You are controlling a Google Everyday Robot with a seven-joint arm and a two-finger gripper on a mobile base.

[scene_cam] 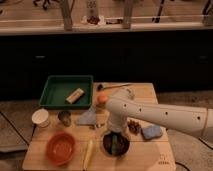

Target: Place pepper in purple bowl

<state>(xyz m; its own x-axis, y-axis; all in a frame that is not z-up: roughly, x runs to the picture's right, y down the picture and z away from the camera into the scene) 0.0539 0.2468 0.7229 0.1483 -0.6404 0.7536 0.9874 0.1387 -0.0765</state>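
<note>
The purple bowl stands near the front edge of the wooden table, right of the middle. A small green pepper shows inside it, just under my gripper. My gripper points down right over the bowl at the end of the white arm, which reaches in from the right. I cannot tell whether the gripper still touches the pepper. The arm hides the back rim of the bowl.
An orange-red bowl and a long pale yellow vegetable lie left of the purple bowl. A green tray, white cup, metal cup, grey cloth, orange fruit, blue sponge and spoon are around.
</note>
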